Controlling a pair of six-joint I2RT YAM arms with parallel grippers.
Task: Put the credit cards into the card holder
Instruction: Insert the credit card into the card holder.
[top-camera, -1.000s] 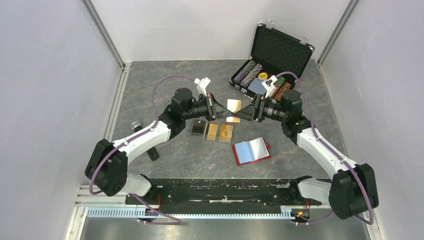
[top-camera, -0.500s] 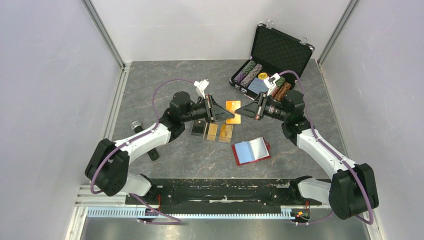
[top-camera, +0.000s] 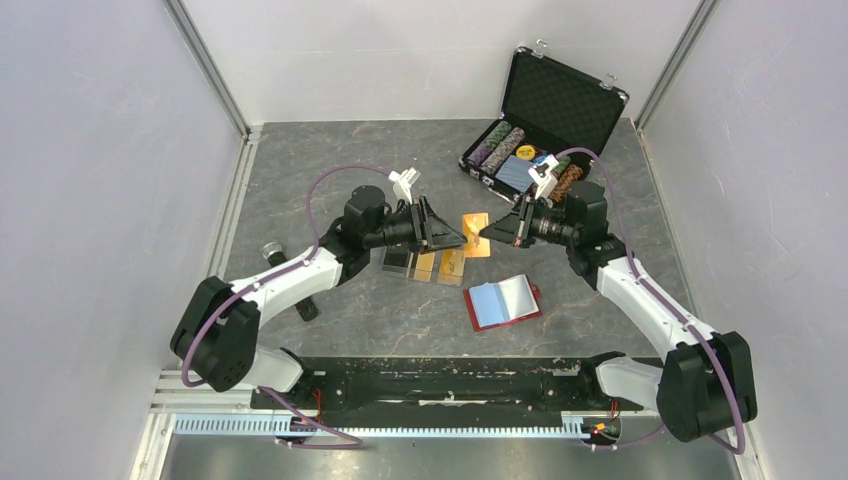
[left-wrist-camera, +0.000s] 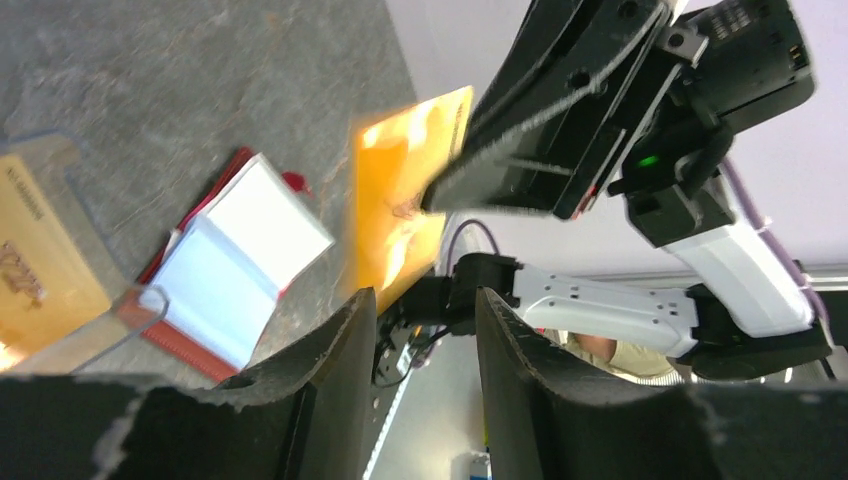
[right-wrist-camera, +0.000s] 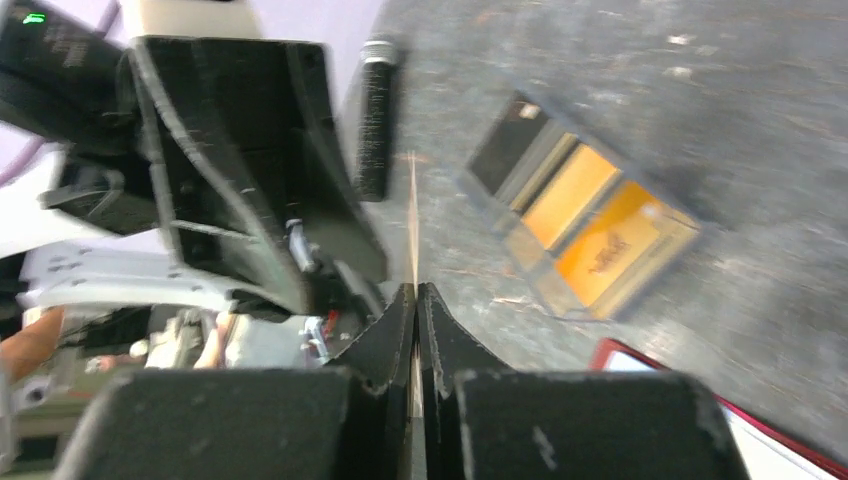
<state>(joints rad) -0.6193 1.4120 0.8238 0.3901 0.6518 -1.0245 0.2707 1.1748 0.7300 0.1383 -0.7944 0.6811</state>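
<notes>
— What do we have in our right hand (right-wrist-camera: 415, 292)?
— It is pinched tight on one edge of an orange card (left-wrist-camera: 400, 200), held in the air above the middle of the counter (top-camera: 320, 160).
— And our left hand (left-wrist-camera: 424, 300)?
— Its fingers stand partly apart, just beside the card; we see them gripping nothing.
— Where is the card holder (top-camera: 502, 301)?
— It lies open, pale lining up, toward the counter's near edge. The other cards (top-camera: 425, 263) sit in the clear tray (left-wrist-camera: 135, 303) near it.
</notes>
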